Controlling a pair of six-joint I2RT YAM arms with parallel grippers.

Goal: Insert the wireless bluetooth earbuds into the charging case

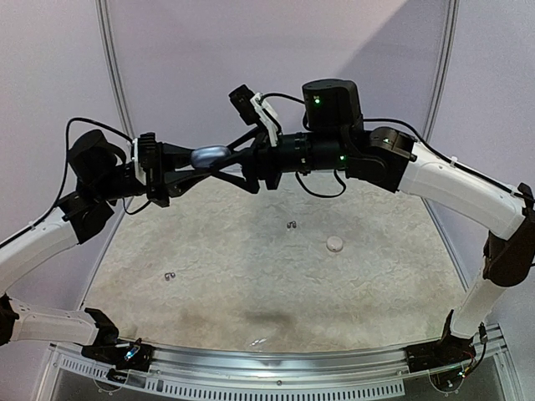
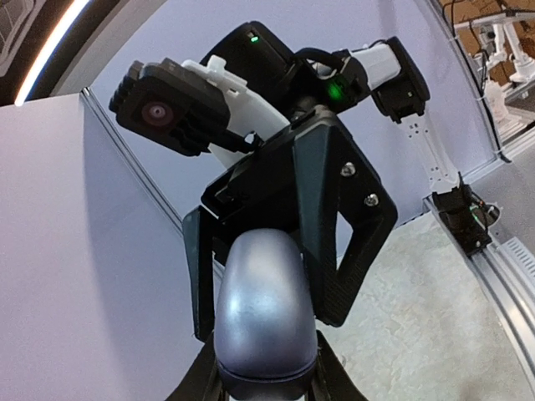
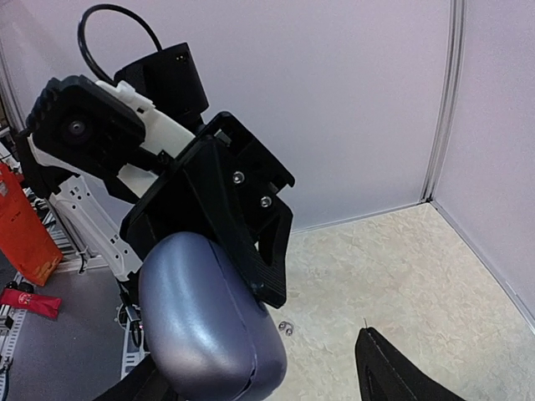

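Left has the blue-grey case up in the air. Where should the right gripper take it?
By the rounded free end of the case, head-on from where the right gripper sits, open fingers across its width. The left gripper clamps the opposite end, so only this end is bare.
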